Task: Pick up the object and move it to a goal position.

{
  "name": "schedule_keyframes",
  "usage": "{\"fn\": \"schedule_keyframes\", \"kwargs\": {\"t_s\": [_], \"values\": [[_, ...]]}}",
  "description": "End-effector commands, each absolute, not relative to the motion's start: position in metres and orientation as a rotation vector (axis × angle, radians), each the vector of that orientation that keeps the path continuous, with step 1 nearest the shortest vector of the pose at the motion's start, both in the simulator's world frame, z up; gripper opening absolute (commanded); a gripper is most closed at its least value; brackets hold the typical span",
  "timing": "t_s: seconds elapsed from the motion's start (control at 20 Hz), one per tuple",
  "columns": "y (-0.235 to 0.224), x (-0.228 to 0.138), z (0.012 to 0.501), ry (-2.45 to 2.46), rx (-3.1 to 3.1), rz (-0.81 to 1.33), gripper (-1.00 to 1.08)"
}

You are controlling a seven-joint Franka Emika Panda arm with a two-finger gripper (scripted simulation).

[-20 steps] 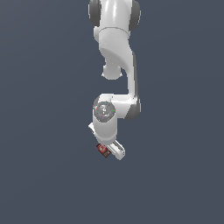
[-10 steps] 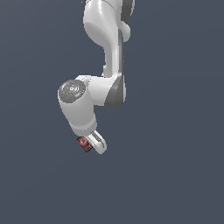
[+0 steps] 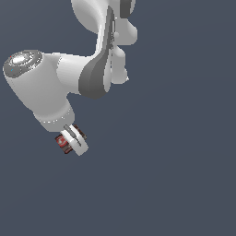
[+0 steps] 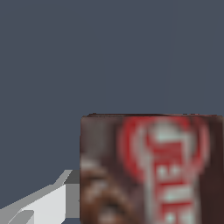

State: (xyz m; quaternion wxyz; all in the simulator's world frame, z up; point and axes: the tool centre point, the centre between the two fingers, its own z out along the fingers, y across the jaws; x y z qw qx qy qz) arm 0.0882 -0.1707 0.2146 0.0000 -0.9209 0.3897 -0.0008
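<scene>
The object (image 3: 62, 142), a small flat dark brown and red box with a red-and-white label, sits between the fingers of my gripper (image 3: 71, 142) under the white arm, toward the exterior view's left. The gripper is shut on it and holds it in the air. In the wrist view the box (image 4: 153, 170) fills the near field with its round red-and-white label facing the camera, and one white finger (image 4: 48, 203) shows beside it. The other finger is hidden.
The white arm's big joint (image 3: 37, 87) and upper links (image 3: 106, 41) fill the upper part of the exterior view. The background is an even dark grey-blue surface (image 3: 175, 161).
The arm has swung toward the exterior view's left and looms much larger in the frame. The box has stayed in the gripper and moved left with it.
</scene>
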Motion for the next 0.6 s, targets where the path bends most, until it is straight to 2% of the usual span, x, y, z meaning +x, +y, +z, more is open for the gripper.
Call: {"fn": "schedule_keyframes", "kwargs": {"t_s": [0.0, 0.55], "values": [[-0.182, 0.089, 0.228, 1.222, -2.894, 0.0, -1.0], [-0.2, 0.093, 0.249, 1.221, -2.895, 0.0, -1.0]]}}
